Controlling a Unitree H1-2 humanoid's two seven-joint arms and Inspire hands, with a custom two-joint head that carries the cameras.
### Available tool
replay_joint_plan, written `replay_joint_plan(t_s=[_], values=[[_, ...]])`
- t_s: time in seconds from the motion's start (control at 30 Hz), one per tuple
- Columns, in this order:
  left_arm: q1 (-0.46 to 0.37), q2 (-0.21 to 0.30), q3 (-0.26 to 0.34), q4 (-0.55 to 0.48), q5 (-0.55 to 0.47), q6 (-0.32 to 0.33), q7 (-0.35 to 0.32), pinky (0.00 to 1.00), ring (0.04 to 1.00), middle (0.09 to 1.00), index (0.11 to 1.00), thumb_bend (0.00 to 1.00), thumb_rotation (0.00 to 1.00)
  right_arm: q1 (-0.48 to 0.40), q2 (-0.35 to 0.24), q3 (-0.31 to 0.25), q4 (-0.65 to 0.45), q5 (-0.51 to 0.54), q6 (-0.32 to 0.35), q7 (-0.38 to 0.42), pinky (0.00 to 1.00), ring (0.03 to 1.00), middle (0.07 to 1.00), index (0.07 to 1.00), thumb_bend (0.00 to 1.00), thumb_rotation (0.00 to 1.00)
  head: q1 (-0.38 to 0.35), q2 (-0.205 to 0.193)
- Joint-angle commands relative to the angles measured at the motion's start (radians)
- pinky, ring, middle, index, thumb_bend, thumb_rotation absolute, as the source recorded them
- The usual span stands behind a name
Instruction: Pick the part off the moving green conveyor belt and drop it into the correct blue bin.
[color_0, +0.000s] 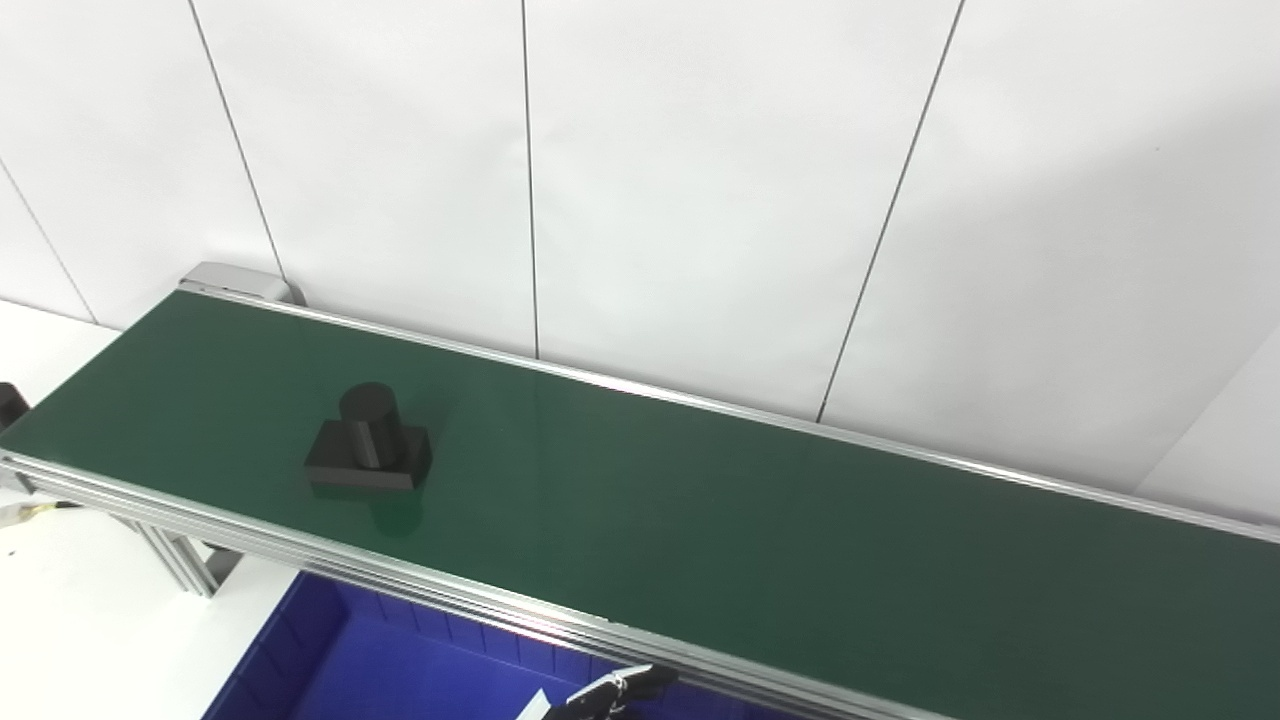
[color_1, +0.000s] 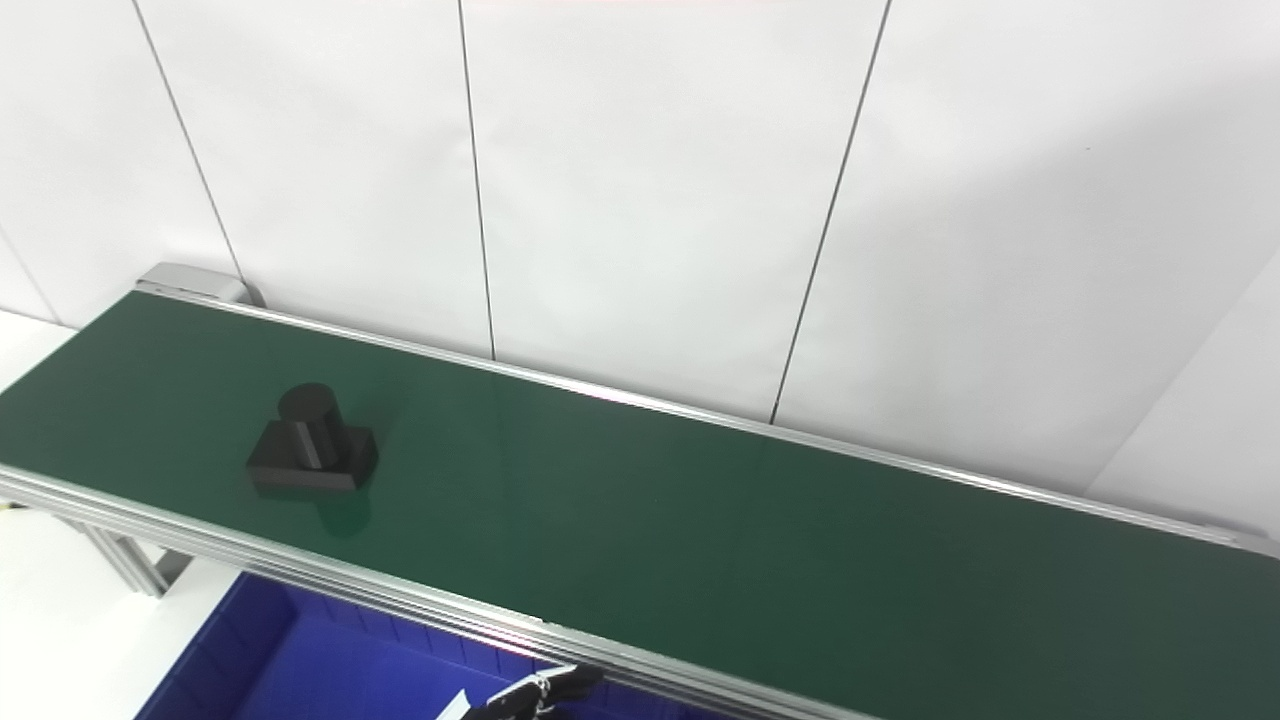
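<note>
A black part (color_0: 368, 445), a short cylinder standing on a square base, sits on the green conveyor belt (color_0: 700, 500) toward its left end, near the front rail. It also shows in the right eye view (color_1: 312, 445). Only the dark fingertips of my left hand (color_0: 612, 690) show at the bottom edge, over the blue bin (color_0: 400, 670) and just below the belt's front rail. The hand is well right of the part and apart from it. Whether it is open or shut is hidden. My right hand is out of view.
The belt runs from upper left to lower right between aluminium rails (color_0: 400, 575). A white panelled wall (color_0: 700, 200) stands right behind it. The belt frame's leg (color_0: 185, 560) stands on the white table (color_0: 80, 620) at the left.
</note>
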Motion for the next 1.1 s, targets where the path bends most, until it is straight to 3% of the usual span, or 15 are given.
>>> replay_joint_plan(t_s=[0.0, 0.1, 0.27, 0.33, 0.47, 0.63, 1.07], values=[[-0.014, -0.001, -0.006, -0.007, 0.008, -0.050, 0.013, 0.80, 0.872, 0.882, 0.825, 0.96, 0.16, -0.006, -0.011, 0.012, -0.016, -0.002, -0.062, -0.031, 0.79, 0.797, 0.806, 0.848, 0.84, 0.14, 0.005, -0.001], [-0.020, 0.005, -0.014, 0.003, 0.007, -0.058, 0.018, 0.79, 0.864, 0.875, 0.821, 0.96, 0.17, -0.006, -0.022, 0.021, -0.049, -0.028, -0.062, -0.084, 0.70, 0.714, 0.775, 0.834, 0.88, 0.11, 0.005, -0.002], [-0.030, 0.015, -0.033, 0.012, 0.006, -0.059, 0.029, 0.79, 0.855, 0.868, 0.821, 0.96, 0.17, -0.011, -0.036, 0.024, -0.134, -0.094, -0.062, -0.125, 0.76, 0.756, 0.768, 0.845, 0.89, 0.16, -0.001, 0.001], [-0.034, 0.015, -0.036, 0.019, 0.005, -0.059, 0.033, 0.78, 0.848, 0.864, 0.818, 0.97, 0.18, -0.024, -0.026, 0.009, -0.187, -0.116, -0.061, -0.125, 0.68, 0.712, 0.736, 0.816, 0.92, 0.15, -0.001, 0.000], [-0.042, 0.019, -0.049, 0.029, -0.004, -0.059, 0.031, 0.79, 0.844, 0.863, 0.820, 0.97, 0.19, -0.071, -0.034, -0.003, -0.257, -0.102, -0.051, -0.092, 0.65, 0.708, 0.744, 0.809, 0.93, 0.19, 0.001, -0.002], [-0.053, 0.020, -0.064, 0.037, 0.007, -0.058, 0.035, 0.78, 0.834, 0.857, 0.819, 0.97, 0.20, -0.141, -0.020, -0.033, -0.370, -0.128, 0.072, -0.031, 0.61, 0.701, 0.762, 0.812, 0.94, 0.34, 0.004, -0.007], [-0.090, 0.034, -0.109, 0.070, 0.026, -0.058, 0.076, 0.81, 0.851, 0.854, 0.821, 0.96, 0.21, -0.355, -0.011, -0.023, -0.387, -0.125, 0.272, 0.114, 0.63, 0.713, 0.769, 0.829, 0.92, 0.41, 0.010, -0.015]])
